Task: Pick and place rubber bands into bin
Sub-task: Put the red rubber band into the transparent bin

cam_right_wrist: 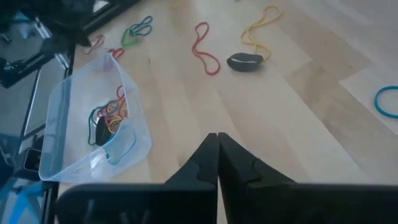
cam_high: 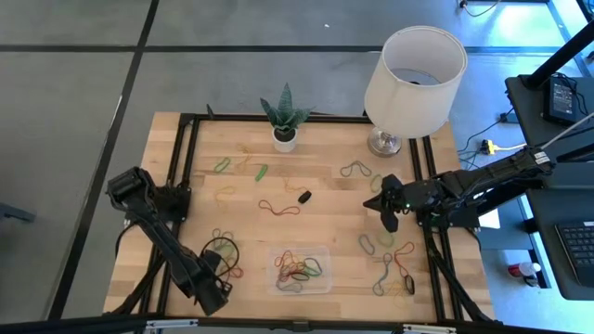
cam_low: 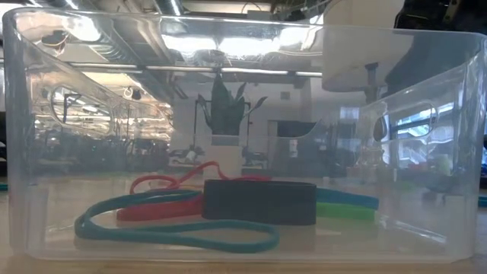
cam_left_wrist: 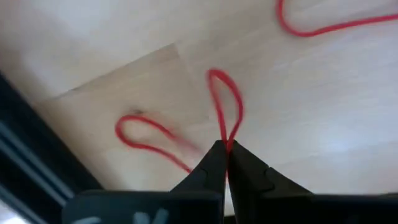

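Note:
Rubber bands in red, green, orange, yellow and grey lie scattered over the wooden table (cam_high: 316,181). The clear bin (cam_high: 300,269) stands near the table's near edge and holds several bands (cam_low: 175,221), among them a wide black one (cam_low: 259,202). My left gripper (cam_high: 223,283) is down at the near left, left of the bin, and is shut on a red rubber band (cam_left_wrist: 225,106). My right gripper (cam_high: 390,221) hovers shut over bare wood at the right of the table, with the bin (cam_right_wrist: 87,130) ahead of it. My left gripper (cam_left_wrist: 225,149) pinches the red rubber band between its two fingertips where the strands come together (cam_left_wrist: 226,138). One narrow loop (cam_left_wrist: 225,93) reaches out ahead of the fingers and another part (cam_left_wrist: 146,134) trails off to the side over the wood. Whether the band is lifted clear I cannot tell.
A white-shaded lamp (cam_high: 413,74) stands at the far right and a small potted plant (cam_high: 285,130) at the far middle. A small black chunky piece (cam_high: 303,197) lies mid-table. Black frame rails (cam_high: 186,167) run along the table's left and right sides.

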### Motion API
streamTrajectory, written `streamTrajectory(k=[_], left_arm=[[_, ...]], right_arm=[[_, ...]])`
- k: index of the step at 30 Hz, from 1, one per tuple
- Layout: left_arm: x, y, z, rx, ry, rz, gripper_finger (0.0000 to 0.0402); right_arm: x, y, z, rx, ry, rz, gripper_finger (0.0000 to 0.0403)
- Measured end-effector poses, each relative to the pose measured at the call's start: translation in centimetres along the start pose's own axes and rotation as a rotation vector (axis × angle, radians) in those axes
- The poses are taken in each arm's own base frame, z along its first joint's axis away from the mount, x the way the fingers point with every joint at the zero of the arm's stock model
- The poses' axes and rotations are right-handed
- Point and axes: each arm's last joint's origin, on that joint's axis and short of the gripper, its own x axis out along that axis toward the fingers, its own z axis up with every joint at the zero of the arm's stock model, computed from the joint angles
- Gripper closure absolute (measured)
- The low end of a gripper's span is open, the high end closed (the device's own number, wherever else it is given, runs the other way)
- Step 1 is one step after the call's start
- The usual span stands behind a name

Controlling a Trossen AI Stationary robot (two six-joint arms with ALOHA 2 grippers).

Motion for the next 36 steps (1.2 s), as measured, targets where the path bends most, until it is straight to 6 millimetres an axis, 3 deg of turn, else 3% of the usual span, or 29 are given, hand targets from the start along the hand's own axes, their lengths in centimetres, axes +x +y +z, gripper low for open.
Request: streamTrajectory(k=[6, 13, 21, 29, 36], left_arm=[[-4.1, -2.0, -0.6, -0.029, -0.011, -0.058, 0.0399], [-10.3, -3.9, 0.2, -0.097, -0.083, -0.137, 0.0399], [-15.9, -5.8, 2.3, -0.093, -0.374, -0.396, 0.0399], [-18.6, -8.9, 6.1, 0.04, -0.506, -0.567, 0.0399], [-17.8, -13.8, 10.0, 0.23, -0.58, -0.677, 0.04]], right_arm=[[0.0, 0.0, -0.2, -0.055, 0.033, 0.015, 0.0398], [0.0, -0.1, -0.6, -0.135, 0.094, 0.039, 0.0398], [-0.1, -0.5, -1.0, -0.225, 0.14, 0.01, 0.0398], [-0.1, -0.7, -1.2, -0.256, 0.161, -0.001, 0.0398], [-0.1, -0.7, -1.3, -0.264, 0.171, -0.007, 0.0398]])
